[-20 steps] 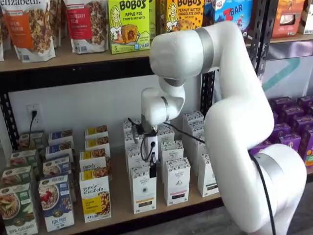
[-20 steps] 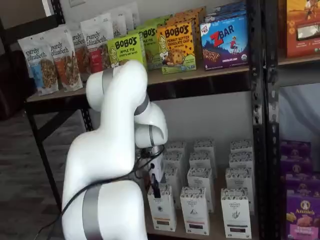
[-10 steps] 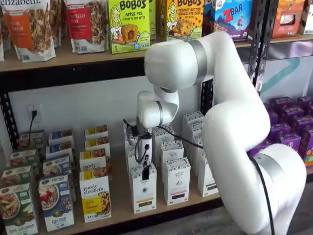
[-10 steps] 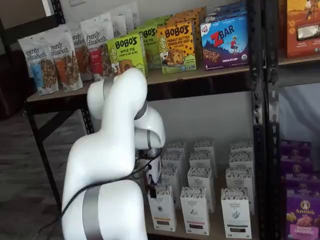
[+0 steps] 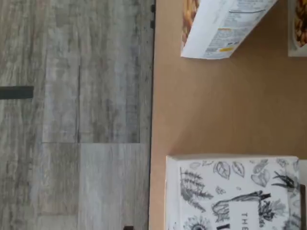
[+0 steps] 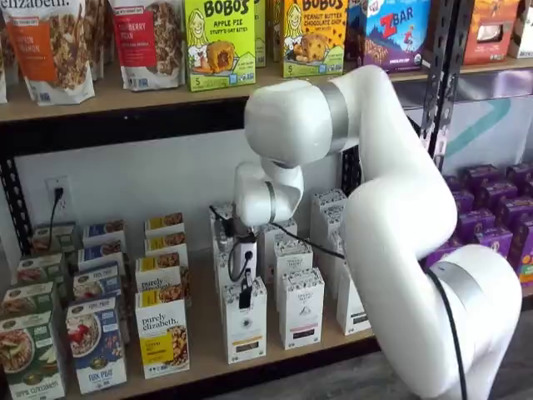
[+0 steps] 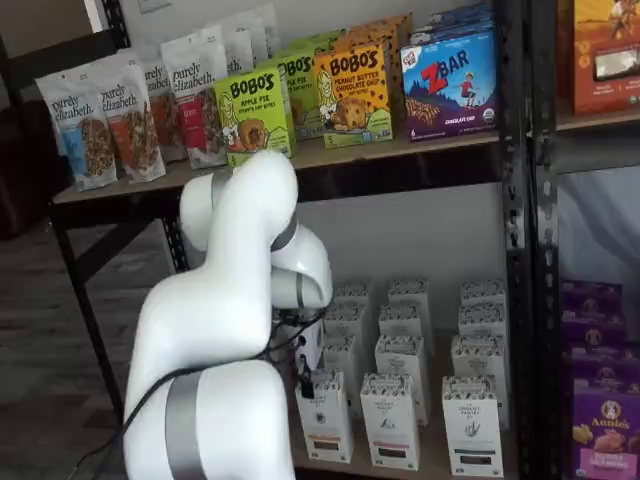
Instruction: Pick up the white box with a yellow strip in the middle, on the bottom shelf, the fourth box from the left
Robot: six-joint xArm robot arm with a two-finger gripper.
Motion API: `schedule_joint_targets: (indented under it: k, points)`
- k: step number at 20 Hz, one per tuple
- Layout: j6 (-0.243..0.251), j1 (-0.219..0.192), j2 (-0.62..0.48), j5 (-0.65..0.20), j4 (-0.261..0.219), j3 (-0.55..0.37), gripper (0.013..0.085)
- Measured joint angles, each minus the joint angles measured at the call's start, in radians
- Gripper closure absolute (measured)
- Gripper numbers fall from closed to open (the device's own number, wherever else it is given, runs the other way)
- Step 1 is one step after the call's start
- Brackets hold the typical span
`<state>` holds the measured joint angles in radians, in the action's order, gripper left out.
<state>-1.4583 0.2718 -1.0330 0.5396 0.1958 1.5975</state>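
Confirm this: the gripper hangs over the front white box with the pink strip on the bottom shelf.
Not quite. In a shelf view the gripper hangs at the top of the front white box on the bottom shelf, but that box's strip is pale yellow, not pink.

The green Bobo's apple pie box (image 6: 219,43) served as the landmark on the upper shelf. Just right of it stood the yellow Bobo's peanut butter box (image 6: 314,35), and further right the blue Z Bar box (image 6: 395,30). Left of it hung the purely elizabeth granola bags (image 6: 52,46). Well below it and to the left, a purely elizabeth box (image 6: 162,337) with a yellow panel stood beside a blue-fronted cereal box (image 6: 96,343). A wall outlet (image 6: 58,196) sat below and left. Far to the lower right were purple cartons (image 6: 493,218).
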Motion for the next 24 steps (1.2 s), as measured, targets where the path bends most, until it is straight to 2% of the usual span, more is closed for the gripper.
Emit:
schedule_joint_targets:
  k: [4, 12, 18, 24]
  points:
    - [0.042, -0.003, -0.030, 0.002, -0.052, 0.032, 0.0130]
    - [0.058, -0.011, -0.094, 0.025, -0.080, 0.106, 0.0130]
    - [0.061, -0.009, -0.124, 0.013, -0.082, 0.132, 0.0130]
    - [0.089, -0.007, -0.140, 0.001, -0.113, 0.143, 0.0130]
